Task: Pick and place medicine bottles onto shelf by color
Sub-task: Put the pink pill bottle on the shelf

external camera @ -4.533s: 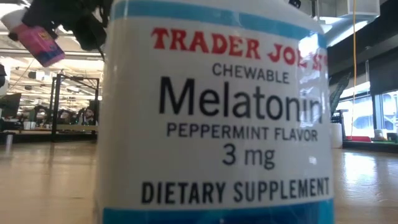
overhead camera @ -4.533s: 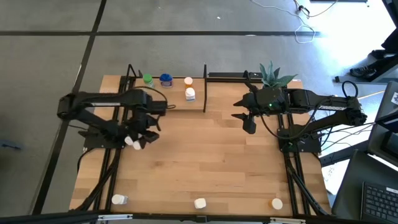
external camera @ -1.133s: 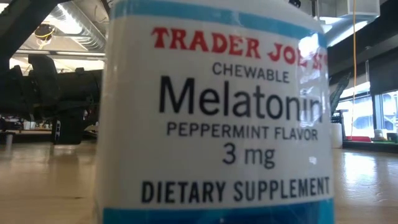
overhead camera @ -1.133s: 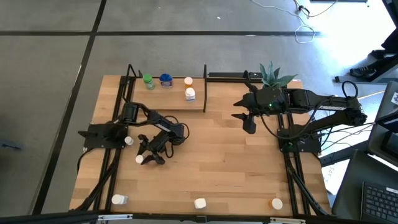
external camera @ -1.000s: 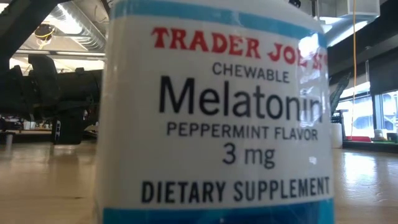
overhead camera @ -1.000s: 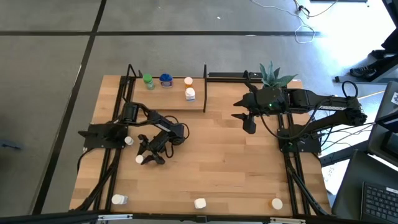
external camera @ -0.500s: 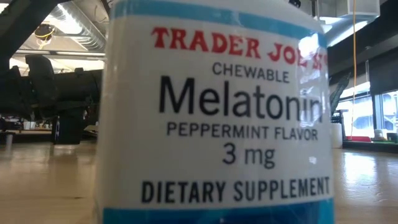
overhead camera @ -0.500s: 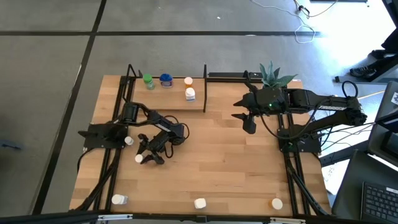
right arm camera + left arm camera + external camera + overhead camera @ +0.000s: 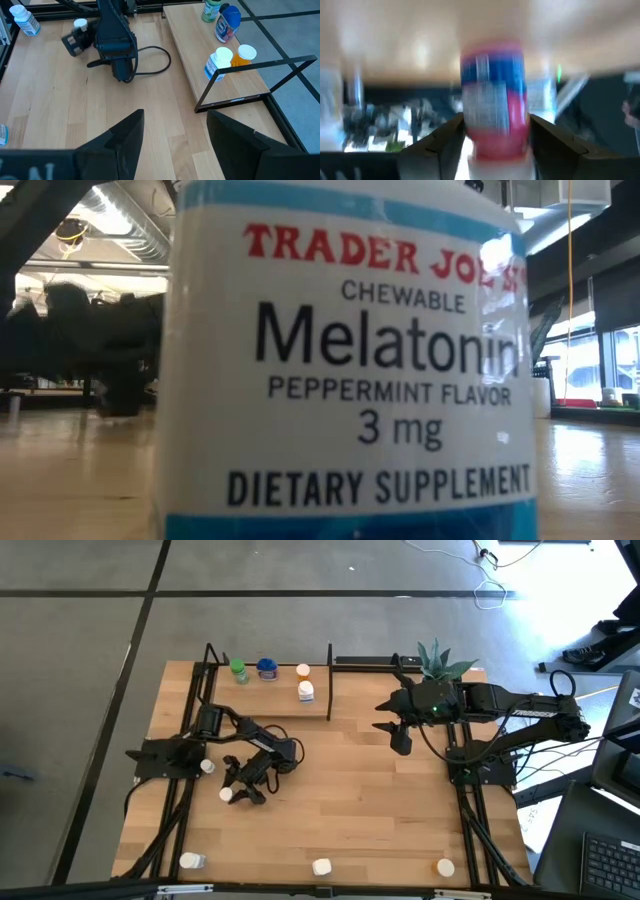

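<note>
On the left, a white-capped bottle stands on the light wooden counter just beside the left arm's base. To its right, the left hand is lowered close to the counter. In its wrist view a small round bottle with a blue and red label and a white cap is framed closely by it. Whether the bottle is clamped or already let go cannot be told. The bottle is judged light and rigid, with a smooth plastic wall that could slip or roll. The labelled body below the cap looks the best place to take hold.

Beyond the left hand lies the shelf, a light-wood board with thin black posts. A green bottle, a blue bottle, an orange bottle and a white bottle are set on it.

Well to this hand's right, the right hand hangs released, with nothing between its jaws. A potted green plant stands just behind it.

At the counter's near edge, far from both hands, three more bottles are left. One is white, one is the white melatonin bottle that fills the low view, and one is orange.

The counter is flat and bare-grained, and grey floor is seen around it.
</note>
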`<state>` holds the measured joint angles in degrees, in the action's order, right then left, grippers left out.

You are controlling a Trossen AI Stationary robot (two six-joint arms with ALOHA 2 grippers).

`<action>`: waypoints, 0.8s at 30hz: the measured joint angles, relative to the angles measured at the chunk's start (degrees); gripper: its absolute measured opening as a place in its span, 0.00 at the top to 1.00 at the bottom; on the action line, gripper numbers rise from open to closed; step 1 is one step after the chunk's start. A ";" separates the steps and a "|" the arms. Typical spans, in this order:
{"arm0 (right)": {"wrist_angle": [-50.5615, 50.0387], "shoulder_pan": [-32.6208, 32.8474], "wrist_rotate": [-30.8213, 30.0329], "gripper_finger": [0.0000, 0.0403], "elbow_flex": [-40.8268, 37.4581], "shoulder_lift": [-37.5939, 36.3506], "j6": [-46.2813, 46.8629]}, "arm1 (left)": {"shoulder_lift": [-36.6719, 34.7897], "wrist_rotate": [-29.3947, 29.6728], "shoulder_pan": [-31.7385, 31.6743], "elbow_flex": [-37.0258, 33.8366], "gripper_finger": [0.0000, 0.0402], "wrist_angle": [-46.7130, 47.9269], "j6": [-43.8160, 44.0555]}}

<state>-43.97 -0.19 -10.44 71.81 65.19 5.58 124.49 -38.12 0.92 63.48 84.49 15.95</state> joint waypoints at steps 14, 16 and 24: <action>-0.01 -0.01 0.01 0.46 0.00 0.00 0.00 | -0.04 0.35 -0.03 0.02 0.46 0.33 0.39; -0.01 0.00 0.01 0.46 0.00 0.00 -0.01 | -0.04 -0.24 -0.03 0.07 0.46 0.98 0.35; 0.00 -0.01 0.01 0.46 0.00 0.00 0.01 | -0.04 3.05 -0.03 1.91 0.46 5.45 -0.12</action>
<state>-43.98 -0.20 -10.44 71.81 65.19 5.58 124.44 -35.07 0.89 65.39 89.94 15.84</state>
